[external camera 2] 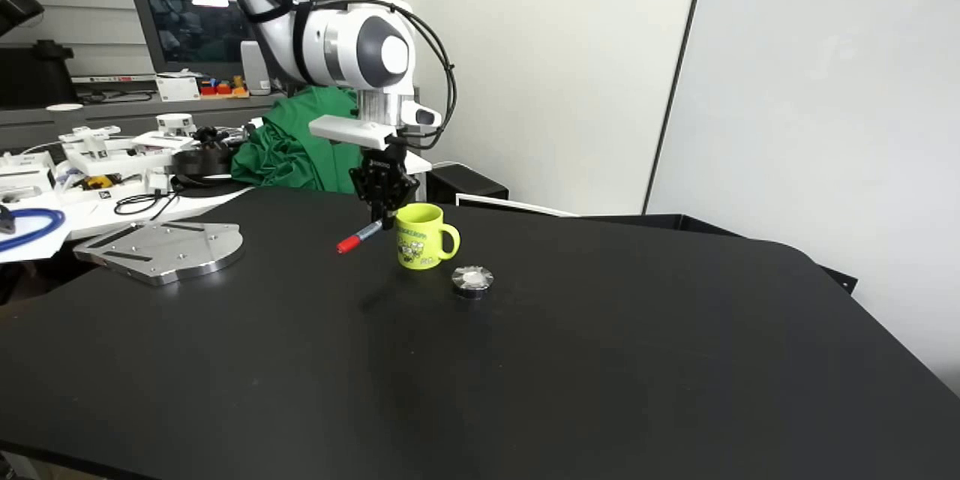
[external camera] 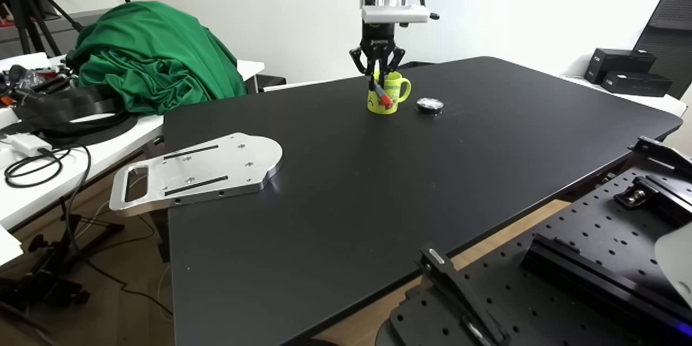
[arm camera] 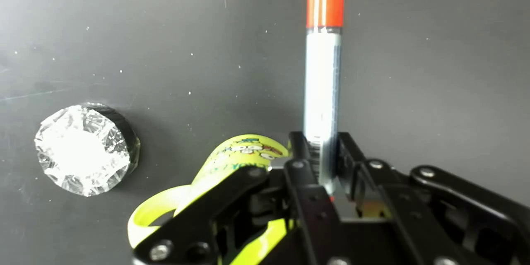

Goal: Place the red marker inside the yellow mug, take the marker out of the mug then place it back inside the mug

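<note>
The red marker, with a red end and a pale silvery body, shows in both exterior views (external camera: 386,100) (external camera 2: 358,238) and in the wrist view (arm camera: 324,74). My gripper (external camera: 377,80) is shut on the marker's body; its fingers also show in an exterior view (external camera 2: 384,219) and in the wrist view (arm camera: 321,145). The marker slants down from the fingertips with its red end away from the gripper, above the table. The yellow mug (external camera: 398,88) stands upright close beside the gripper, its handle on the far side (external camera 2: 421,236). In the wrist view the fingers partly hide the mug (arm camera: 244,153).
A small round whitish-grey object with a dark side (external camera: 430,106) lies near the mug's handle side; it shows in the wrist view too (arm camera: 85,151). A silver metal plate (external camera: 216,162) lies at the table's edge. A green cloth heap (external camera: 151,59) is on a side table.
</note>
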Robot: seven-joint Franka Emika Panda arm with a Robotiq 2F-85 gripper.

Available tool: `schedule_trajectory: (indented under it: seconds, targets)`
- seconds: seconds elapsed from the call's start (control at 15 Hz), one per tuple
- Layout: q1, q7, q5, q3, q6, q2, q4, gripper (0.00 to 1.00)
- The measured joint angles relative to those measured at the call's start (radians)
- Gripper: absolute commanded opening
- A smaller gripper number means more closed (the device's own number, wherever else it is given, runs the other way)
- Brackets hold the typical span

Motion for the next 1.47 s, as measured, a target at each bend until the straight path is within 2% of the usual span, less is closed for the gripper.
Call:
schedule_trajectory:
  seconds: [0.47, 0.6, 1.0, 1.47]
  targets:
    - [-0.104, 0.003, 0.165, 0.031, -0.404, 0.005, 0.198, 0.06]
    - [-0.142, 0.005, 0.218, 0.031, -0.481, 0.01, 0.241, 0.06]
    - [-0.26, 0.038, 0.402, 0.03, -0.529, 0.088, 0.308, 0.06]
    - [-0.329, 0.092, 0.641, 0.031, -0.523, 0.209, 0.384, 0.06]
